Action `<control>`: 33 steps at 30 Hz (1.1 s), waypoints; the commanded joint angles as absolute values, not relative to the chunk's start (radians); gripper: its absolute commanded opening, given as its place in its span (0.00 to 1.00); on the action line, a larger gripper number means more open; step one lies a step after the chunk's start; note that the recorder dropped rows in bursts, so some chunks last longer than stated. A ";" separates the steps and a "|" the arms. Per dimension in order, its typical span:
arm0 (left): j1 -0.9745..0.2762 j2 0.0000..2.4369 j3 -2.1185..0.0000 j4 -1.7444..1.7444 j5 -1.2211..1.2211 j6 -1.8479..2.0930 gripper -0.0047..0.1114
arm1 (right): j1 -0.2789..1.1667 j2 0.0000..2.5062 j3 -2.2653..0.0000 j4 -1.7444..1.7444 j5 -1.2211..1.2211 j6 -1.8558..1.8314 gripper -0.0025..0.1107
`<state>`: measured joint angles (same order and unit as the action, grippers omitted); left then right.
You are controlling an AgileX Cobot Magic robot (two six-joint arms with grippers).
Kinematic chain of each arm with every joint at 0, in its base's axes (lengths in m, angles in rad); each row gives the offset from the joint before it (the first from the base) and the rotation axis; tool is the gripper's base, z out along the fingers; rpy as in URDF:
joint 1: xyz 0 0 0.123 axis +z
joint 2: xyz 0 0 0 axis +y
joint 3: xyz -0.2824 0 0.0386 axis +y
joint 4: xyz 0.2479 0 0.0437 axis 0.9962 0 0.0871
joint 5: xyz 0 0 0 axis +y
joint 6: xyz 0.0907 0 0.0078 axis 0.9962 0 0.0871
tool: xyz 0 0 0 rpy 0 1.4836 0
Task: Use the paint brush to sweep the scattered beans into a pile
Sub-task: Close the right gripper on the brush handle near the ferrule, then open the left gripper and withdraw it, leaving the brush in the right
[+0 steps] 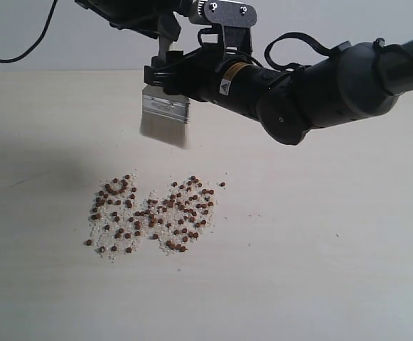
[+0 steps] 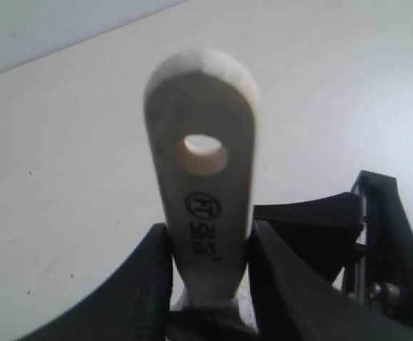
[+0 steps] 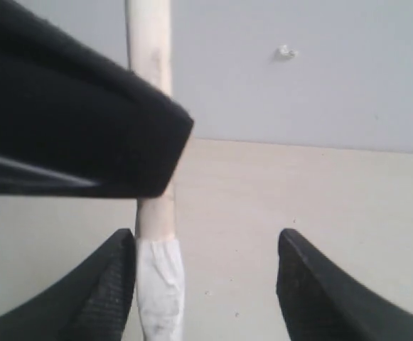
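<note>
1. Paint brush [image 1: 165, 117]: hangs upright in the air above the far edge of the bean spill, bristles [image 1: 163, 131] downward and clear of the table [image 1: 334, 256].
2. Left gripper [image 2: 210, 273]: clamped on the wooden handle [image 2: 202, 192]. 1 black finger presses each narrow edge, just below the hole at the handle's end.
3. Right gripper [image 3: 206, 284]: reaches in from the right at the level of the lower handle, jaws spread wide. The brush stands between them, close against 1 finger [image 3: 110, 288]. I cannot tell whether they touch. The other finger is well apart from the brush, so nothing is gripped.
4. Beans [image 1: 153, 209]: scattered on the table in 2 loose patches side by side, mixed with pale grit [image 1: 110, 234]. 1 stray bean lies off to the right.
5. Clearances: bare tabletop surrounds the spill to left, right and front. The table's far edge meets the wall [image 1: 64, 42] behind the arms.
</note>
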<state>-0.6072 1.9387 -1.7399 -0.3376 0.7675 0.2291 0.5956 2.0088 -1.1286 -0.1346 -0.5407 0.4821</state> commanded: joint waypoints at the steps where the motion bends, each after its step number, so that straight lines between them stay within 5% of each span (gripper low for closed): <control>1: -0.610 1.929 -1.737 -0.352 0.765 0.232 0.04 | 0.597 2.013 -1.133 -0.128 -0.560 0.474 0.51; 16: -0.628 1.929 -1.737 -0.363 0.767 0.252 0.04 | 0.597 2.014 -1.133 -0.130 -0.600 0.484 0.50; 28: -0.629 1.929 -1.737 -0.359 0.769 0.254 0.04 | 0.597 2.014 -1.133 -0.130 -0.598 0.503 0.02; 33: -0.629 1.929 -1.737 -0.359 0.771 0.254 0.04 | 0.597 2.014 -1.133 -0.133 -0.600 0.499 0.02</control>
<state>-0.6229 1.9387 -1.7399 -0.3624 0.7733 0.2572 0.5956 2.0150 -1.1286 -0.1270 -0.5929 0.5137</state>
